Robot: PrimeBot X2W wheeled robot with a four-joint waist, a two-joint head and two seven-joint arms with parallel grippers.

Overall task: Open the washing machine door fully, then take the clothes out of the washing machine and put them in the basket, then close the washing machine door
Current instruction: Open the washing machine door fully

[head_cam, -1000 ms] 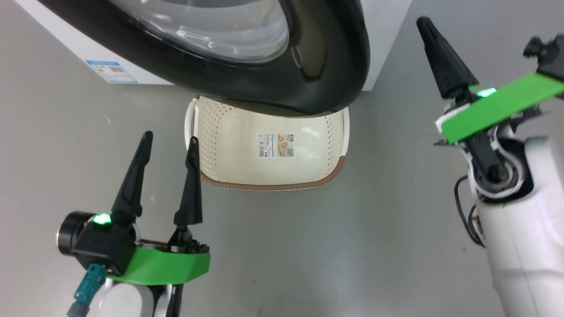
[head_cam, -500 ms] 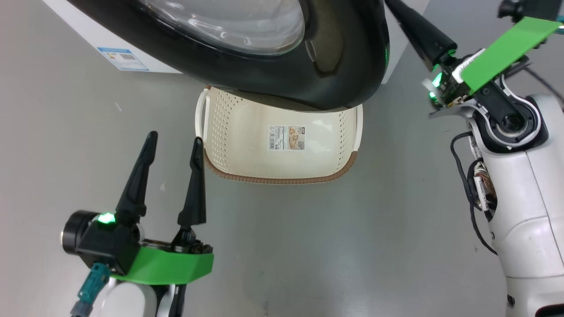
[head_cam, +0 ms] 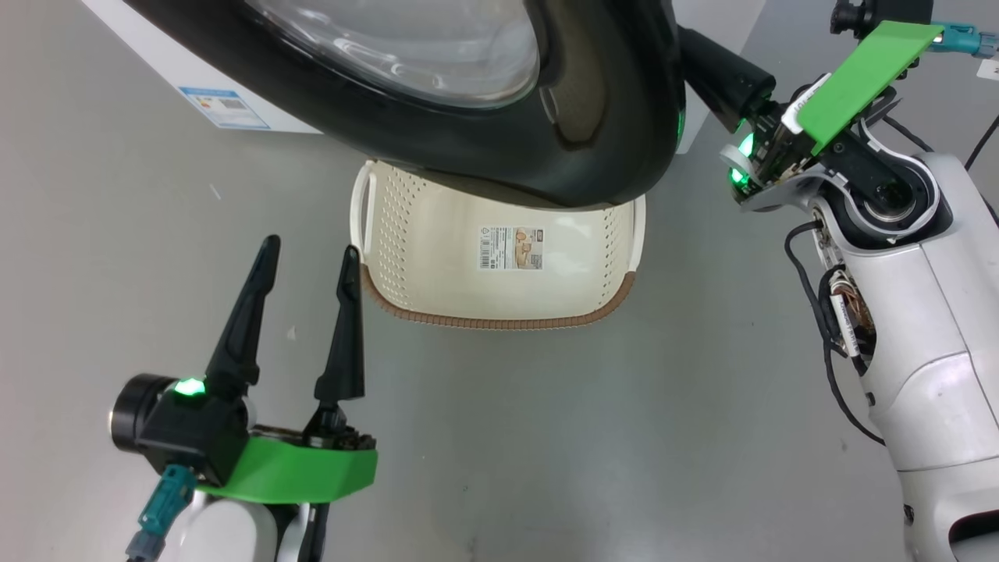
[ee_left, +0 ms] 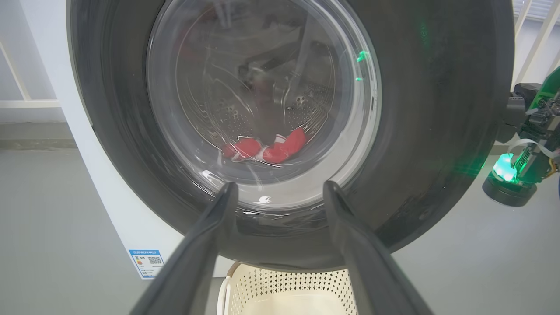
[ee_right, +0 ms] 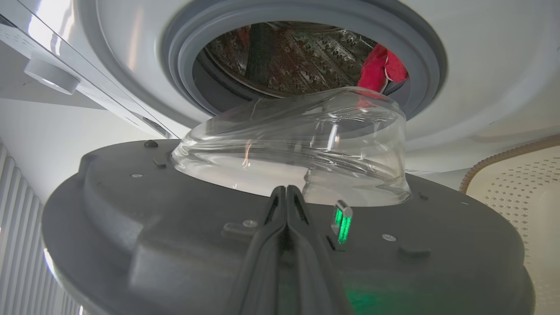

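black washing machine door (head_cam: 468,148) overhangs the basket (head_cam: 499,321)

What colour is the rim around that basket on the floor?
Brown, woven-looking. The basket shows best in the head view.

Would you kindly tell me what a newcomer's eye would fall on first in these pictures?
The washing machine door, with its glossy black rim and bulging glass, looms across the top of the head view, ajar above the cream basket on the floor. Bright red clothes lie in the drum behind it, and the shut right pincer reaches behind the door's right edge.
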